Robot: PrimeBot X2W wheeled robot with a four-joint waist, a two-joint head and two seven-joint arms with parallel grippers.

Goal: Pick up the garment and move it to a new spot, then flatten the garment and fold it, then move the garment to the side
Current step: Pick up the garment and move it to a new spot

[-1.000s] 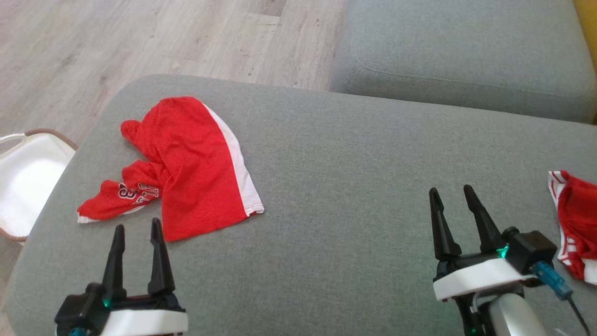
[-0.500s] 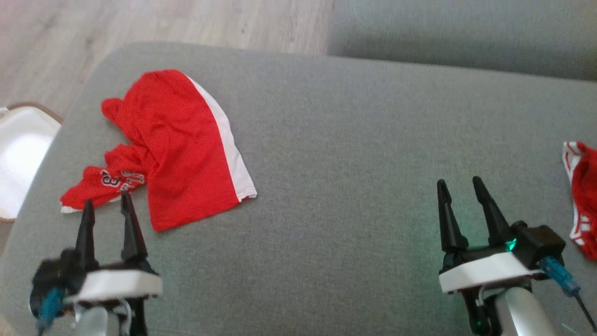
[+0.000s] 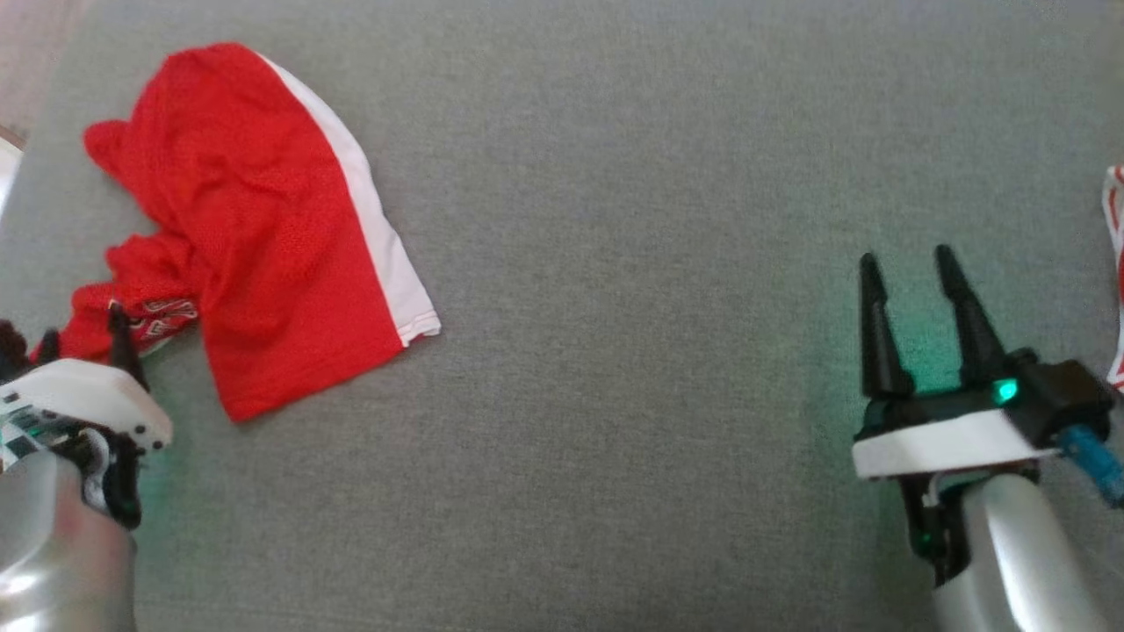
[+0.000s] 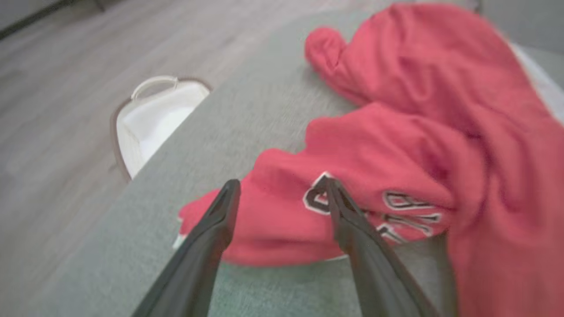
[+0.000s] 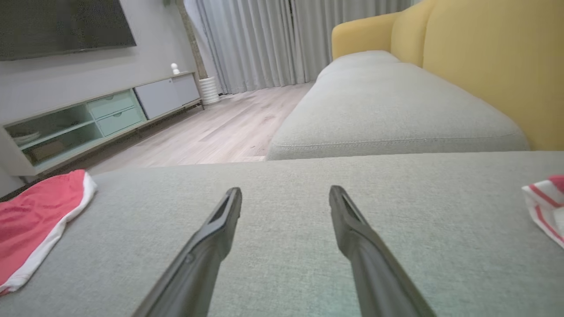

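The garment (image 3: 263, 228) is bright red mesh with a broad white stripe down one edge, and white lettering outlined in black; the cushion (image 3: 632, 263) beneath is a plain grey weave; the floor (image 4: 53, 88) is pale wood grain; the basket (image 4: 145, 127) is white with a brown rim; a second cloth (image 5: 546, 202) is white with red stripes; the sofa back (image 5: 484, 66) is yellow; the right gripper (image 3: 906, 254) has black fingers (image 3: 876, 333), a white collar and a green light.
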